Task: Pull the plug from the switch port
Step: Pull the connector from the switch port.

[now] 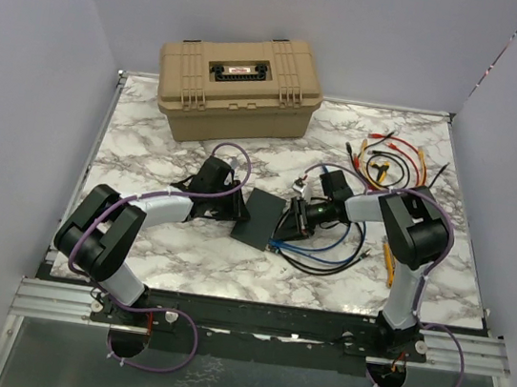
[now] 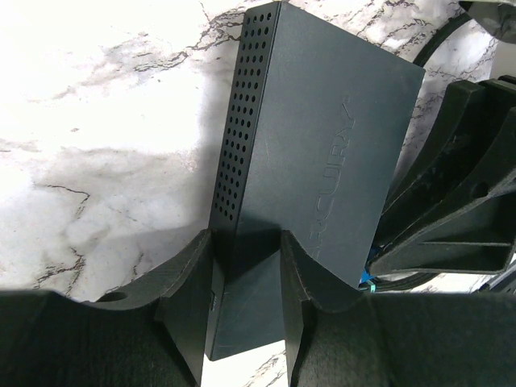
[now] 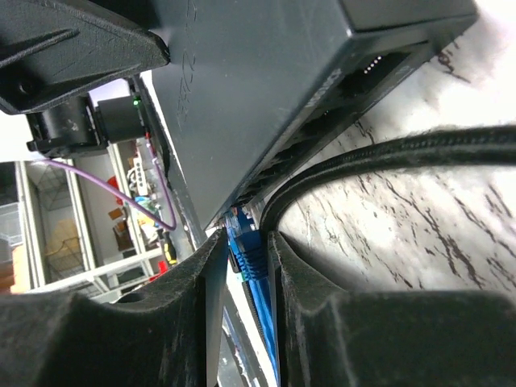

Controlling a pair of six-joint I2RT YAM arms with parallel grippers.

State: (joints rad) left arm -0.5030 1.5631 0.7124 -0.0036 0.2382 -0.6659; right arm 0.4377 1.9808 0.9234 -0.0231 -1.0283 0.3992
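The switch (image 1: 260,218), a thin matte-black box, lies on the marble table between the two arms. My left gripper (image 1: 237,212) is shut on its left end. In the left wrist view the two fingers (image 2: 189,282) clamp the switch (image 2: 322,137) near a corner, beside its perforated side. My right gripper (image 1: 291,219) is at the port edge. In the right wrist view a blue plug (image 3: 248,251) sits in a port of the switch (image 3: 266,72), and my right gripper (image 3: 244,235) is part open around the plug with a finger on each side.
A tan toolbox (image 1: 240,85) stands at the back of the table. Loose red, orange and black cables (image 1: 393,160) lie at the back right. A blue cable (image 1: 327,251) and a black cable (image 3: 387,157) loop on the marble under my right arm.
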